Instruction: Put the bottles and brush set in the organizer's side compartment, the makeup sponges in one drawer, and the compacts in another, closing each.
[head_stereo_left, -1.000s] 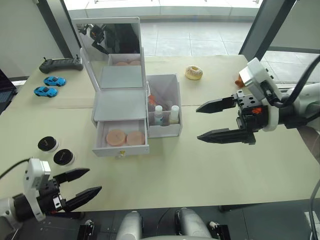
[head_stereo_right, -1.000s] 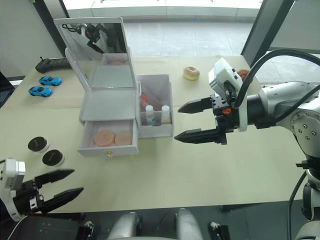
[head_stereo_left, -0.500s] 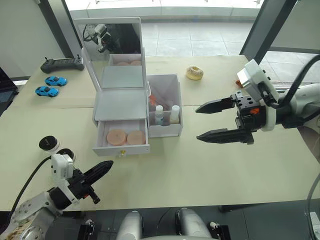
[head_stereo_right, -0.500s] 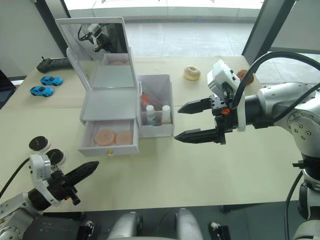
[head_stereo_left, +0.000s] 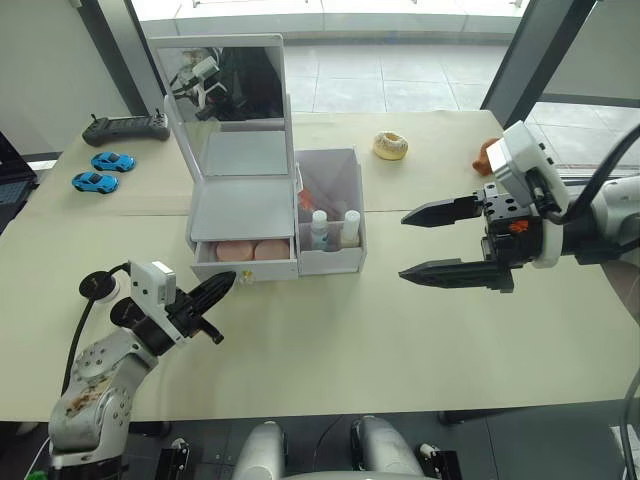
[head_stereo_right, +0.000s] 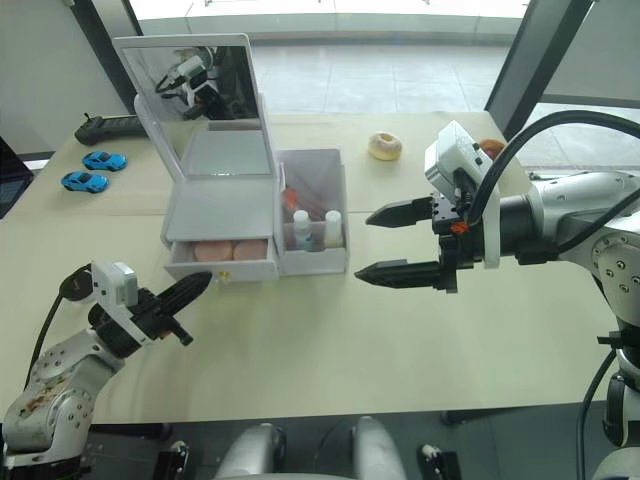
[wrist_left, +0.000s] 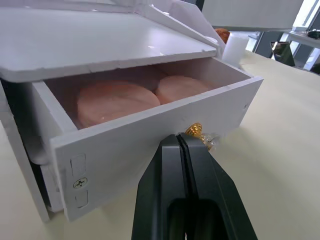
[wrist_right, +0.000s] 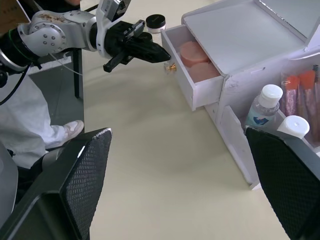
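Note:
The white organizer (head_stereo_left: 243, 208) stands mid-table with its mirror lid up. Its upper drawer (wrist_left: 150, 135) is open a little, and two pink makeup sponges (wrist_left: 112, 100) lie inside. My left gripper (head_stereo_left: 227, 284) is shut and empty, its tip against the drawer front beside the gold knob (wrist_left: 196, 132). Both bottles (head_stereo_left: 318, 228) and the orange-handled brush set (wrist_right: 299, 86) stand in the side compartment (head_stereo_left: 332, 170). One black compact (head_stereo_left: 95, 285) lies left of my left arm, partly hidden. My right gripper (head_stereo_left: 402, 245) hovers open to the right of the organizer, holding nothing.
A doughnut toy (head_stereo_left: 389, 146) lies at the back, with an orange object (head_stereo_left: 485, 154) behind my right wrist. A black game controller (head_stereo_left: 125, 126) and two blue toy cars (head_stereo_left: 108, 160) sit at the far left. Bare table stretches in front of the organizer.
My left gripper shut, swung up and forward to the drawer front, and the drawer slid most of the way in. My right gripper has barely moved.

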